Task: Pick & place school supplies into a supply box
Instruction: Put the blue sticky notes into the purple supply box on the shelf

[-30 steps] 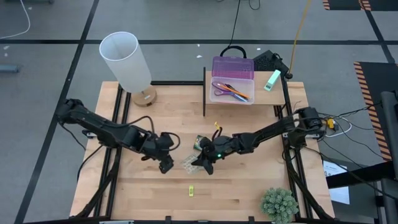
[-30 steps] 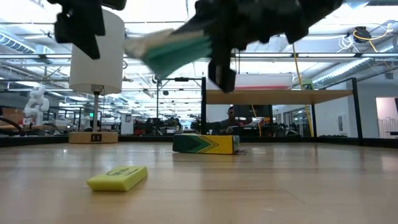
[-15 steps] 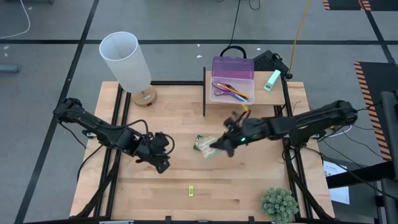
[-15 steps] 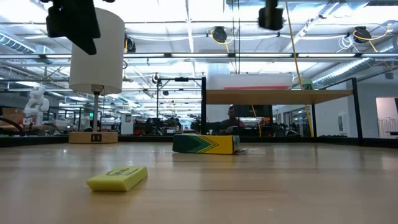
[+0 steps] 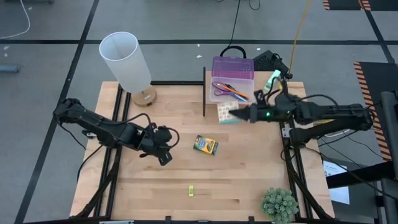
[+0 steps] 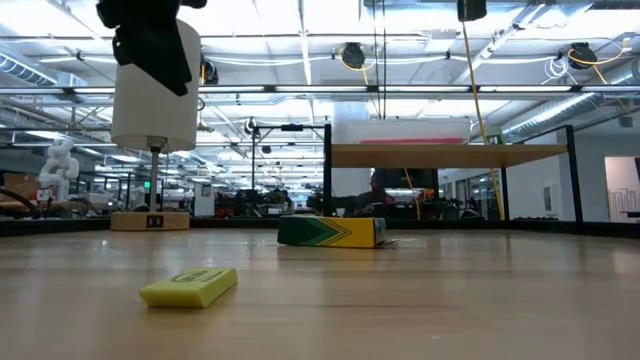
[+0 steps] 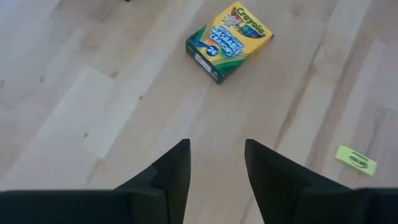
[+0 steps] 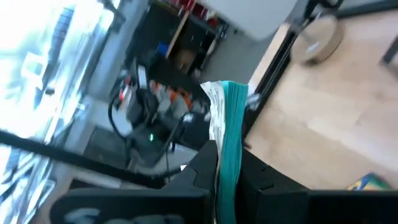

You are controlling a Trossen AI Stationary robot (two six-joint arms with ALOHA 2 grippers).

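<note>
My right gripper (image 5: pixel 240 115) hovers above the table just near of the supply box (image 5: pixel 232 79), shut on a pad of paper notes, white and teal in the right wrist view (image 8: pixel 222 112). The clear box with its purple lid stands on a raised shelf and holds pens and scissors. The green-yellow crayon box (image 5: pixel 205 145) lies flat mid-table, also in the left wrist view (image 7: pixel 229 41). A tiny yellow piece (image 5: pixel 191 191) lies toward the near edge. My left gripper (image 5: pixel 163 155) hangs open left of the crayon box, above bare wood (image 7: pixel 214 165). My right gripper pinches the pad's two broad faces (image 8: pixel 225 165) between its two fingers. The fingers come roughly level from the table's right. The pad lies flat in the hold, sticks out past the fingertips toward the table's left, and is lifted clear of the table.
A tall white lamp shade (image 5: pixel 127 61) on a wooden foot stands at the far left. A potted plant (image 5: pixel 278 204) sits at the near right corner. A green-white item (image 5: pixel 272 79) lies on the shelf right of the supply box. Black frame posts (image 5: pixel 204 93) edge the shelf.
My right gripper has carried the pad of paper notes, already held, up from beside the crayon box and toward the far right, to just near of the supply box. The crayon box and yellow piece have stayed put.
</note>
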